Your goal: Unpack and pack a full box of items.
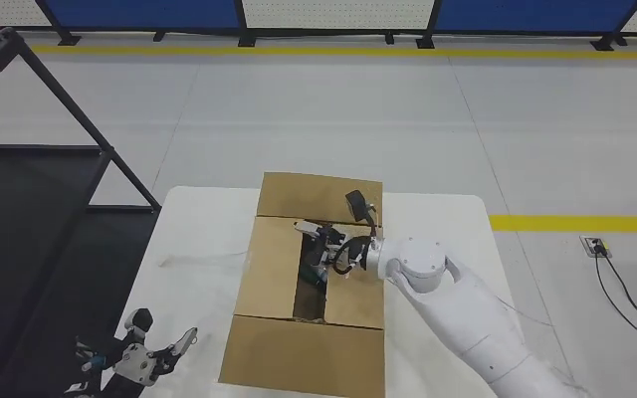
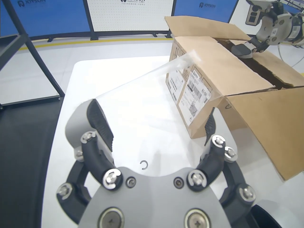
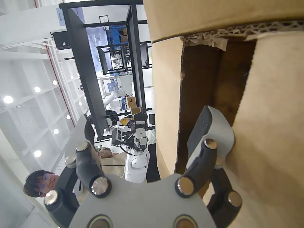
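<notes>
Box (image 1: pixel 269 269) sits centre frame on the white table (image 1: pixel 199 269), outer flaps folded out, with a narrow gap between the inner flaps. Right gripper (image 1: pixel 318 261) is at that gap, spread wide: one finger (image 3: pixel 209 129) is inside, and an inner flap (image 3: pixel 166 96) sits between the fingers. Left gripper (image 1: pixel 164 333) is lower left, spread wide and empty, well apart from the box.

The brown cardboard box (image 1: pixel 282 267) is on the white surface (image 1: pixel 199 261). The right gripper (image 1: pixel 313 251) is over its open gap.
</notes>
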### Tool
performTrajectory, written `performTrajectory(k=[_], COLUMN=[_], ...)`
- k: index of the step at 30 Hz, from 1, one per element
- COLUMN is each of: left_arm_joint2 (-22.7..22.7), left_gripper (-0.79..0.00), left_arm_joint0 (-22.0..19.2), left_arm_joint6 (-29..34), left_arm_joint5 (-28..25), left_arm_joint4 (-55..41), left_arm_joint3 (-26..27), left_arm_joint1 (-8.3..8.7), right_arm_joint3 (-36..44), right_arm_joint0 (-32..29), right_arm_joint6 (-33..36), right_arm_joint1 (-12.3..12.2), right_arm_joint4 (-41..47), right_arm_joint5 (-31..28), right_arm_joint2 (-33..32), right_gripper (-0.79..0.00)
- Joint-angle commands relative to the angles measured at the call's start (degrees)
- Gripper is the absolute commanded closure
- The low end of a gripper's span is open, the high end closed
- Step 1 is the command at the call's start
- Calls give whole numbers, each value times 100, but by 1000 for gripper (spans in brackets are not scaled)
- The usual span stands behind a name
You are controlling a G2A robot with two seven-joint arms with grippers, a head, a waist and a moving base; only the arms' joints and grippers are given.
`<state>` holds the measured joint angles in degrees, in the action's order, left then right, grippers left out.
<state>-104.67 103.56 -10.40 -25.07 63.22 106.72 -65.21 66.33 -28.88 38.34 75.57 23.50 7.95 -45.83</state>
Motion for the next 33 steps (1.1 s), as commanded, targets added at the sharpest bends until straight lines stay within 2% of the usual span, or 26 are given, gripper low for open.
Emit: performTrajectory(k=[1,7,18,26,33], left_arm_joint2=[0,15,22,-30,-123], left_gripper=[-785,-785,-785,-785,-785], left_arm_joint0=[8,-4,-48,-13,58], left_arm_joint6=[-7,-15,-58,-176,-313], left_arm_joint5=[-17,-64,-162,-238,-271], left_arm_joint4=[-15,-8,-52,-52,-111], left_arm_joint3=[-28,-71,-179,-177,-168], left_arm_joint1=[-2,-7,-14,-18,-26], right_arm_joint3=[-66,-404,-743,-580,-822], right_arm_joint0=[64,277,456,604,967], right_arm_joint6=[-19,261,584,266,-126], right_arm_joint1=[53,234,457,702,1085], right_arm_joint4=[-27,236,1222,1628,1716], right_arm_joint5=[58,-34,-496,-603,-605], right_arm_joint2=[91,267,41,156,644], right_gripper=[-785,-785,-785,-785,-785])
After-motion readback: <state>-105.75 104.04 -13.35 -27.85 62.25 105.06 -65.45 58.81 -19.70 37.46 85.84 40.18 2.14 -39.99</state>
